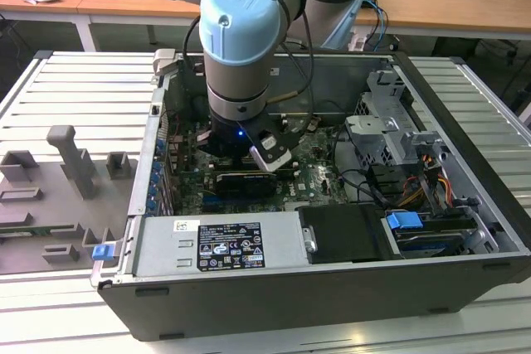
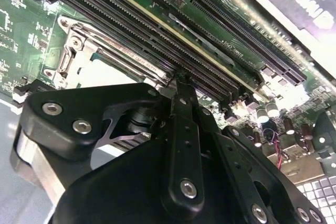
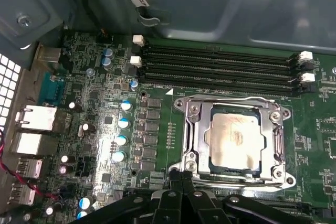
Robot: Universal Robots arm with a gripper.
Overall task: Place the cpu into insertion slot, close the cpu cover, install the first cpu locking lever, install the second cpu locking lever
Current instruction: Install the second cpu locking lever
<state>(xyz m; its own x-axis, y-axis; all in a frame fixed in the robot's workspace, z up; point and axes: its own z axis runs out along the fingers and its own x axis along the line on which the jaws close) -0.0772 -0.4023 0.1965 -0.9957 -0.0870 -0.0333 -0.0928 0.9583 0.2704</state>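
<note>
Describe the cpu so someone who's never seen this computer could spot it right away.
On the green motherboard, just below the long black memory slots, sits a silver cpu cover. The cpu is the flat beige-silver square showing through its window, the one plain metal face there.

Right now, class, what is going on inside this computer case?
A robot arm reaches into an open computer case, its gripper low over the motherboard. The cpu sits in the insertion slot, and the cpu cover lies closed around it. The jaws are together at the socket's edge, holding nothing visible.
</note>
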